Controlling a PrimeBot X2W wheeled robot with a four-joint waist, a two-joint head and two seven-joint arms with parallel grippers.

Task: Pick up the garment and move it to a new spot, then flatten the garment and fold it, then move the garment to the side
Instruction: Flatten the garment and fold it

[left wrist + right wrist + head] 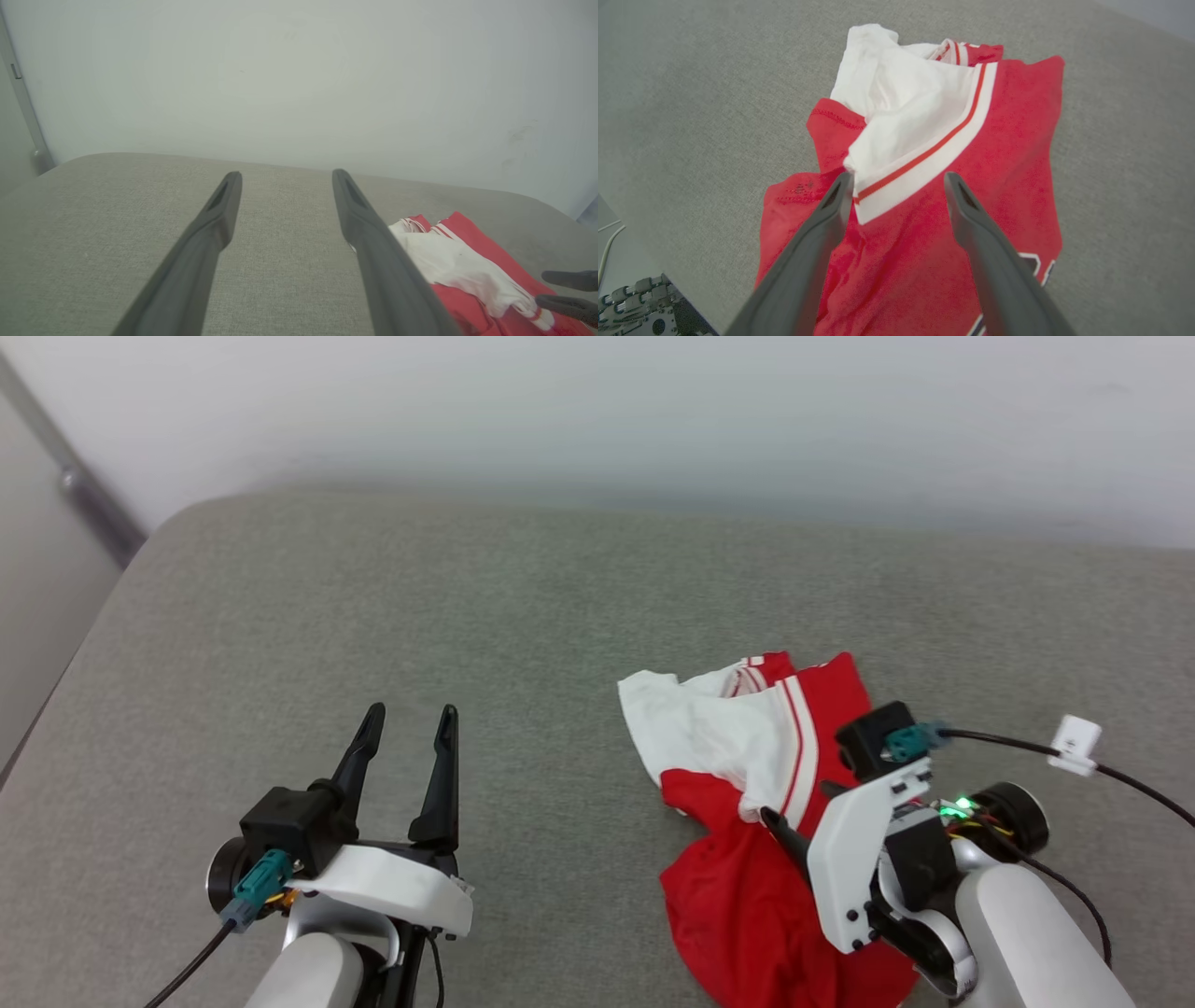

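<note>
The garment [738, 896] lies crumpled at the right of the grey padded surface [523, 616], red body with a white sleeve [709, 728] folded on top. Black lettering peeks out at its lower edge in the right wrist view. My right gripper [795, 801] is open just above it, and its fingers [831, 210] straddle the sleeve's red-and-white striped trim [924, 158]; I cannot tell whether they touch the cloth. My left gripper [411, 719] is open over bare surface, well to the left of the garment [467, 261]. The left wrist view also catches the right gripper's fingertips [567, 280].
A pale wall [653, 411] rises right behind the surface. The surface's rounded left edge [103, 616] drops toward a floor strip. A black cable with a white connector [1074, 742] trails from my right wrist. Part of my base [635, 308] shows below the near edge.
</note>
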